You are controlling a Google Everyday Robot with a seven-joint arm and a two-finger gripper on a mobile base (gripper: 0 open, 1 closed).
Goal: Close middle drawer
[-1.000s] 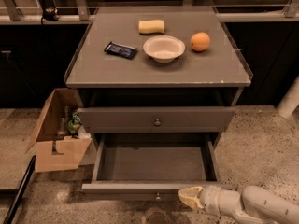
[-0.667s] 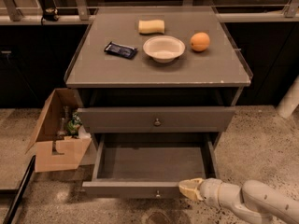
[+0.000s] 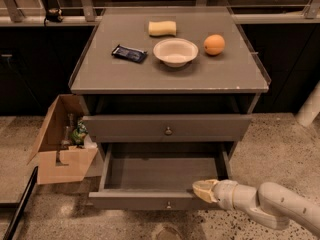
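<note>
The middle drawer [image 3: 145,200] is pulled far out of the grey cabinet, and its inside is bare. Its plain grey front has a small round knob [image 3: 168,204] at the centre. My gripper [image 3: 201,189] comes in from the lower right on a white arm [image 3: 270,203]. Its tan fingers [image 3: 206,189] are pressed together in a wedge. They rest at the top edge of the drawer front, near its right end, right of the knob. Above it, a wider grey drawer front [image 3: 167,129] with its own knob stands nearly shut.
On the cabinet top [image 3: 100,74] lie a dark snack bar [image 3: 129,53], a white bowl [image 3: 175,51], a yellow sponge [image 3: 162,28] and an orange [image 3: 214,44]. An open cardboard box [image 3: 62,144] stands on the floor to the left. A white post [image 3: 310,106] is at the right.
My gripper has moved up, from below the drawer's front right corner onto the top edge of the front. The drawer has slid slightly inward.
</note>
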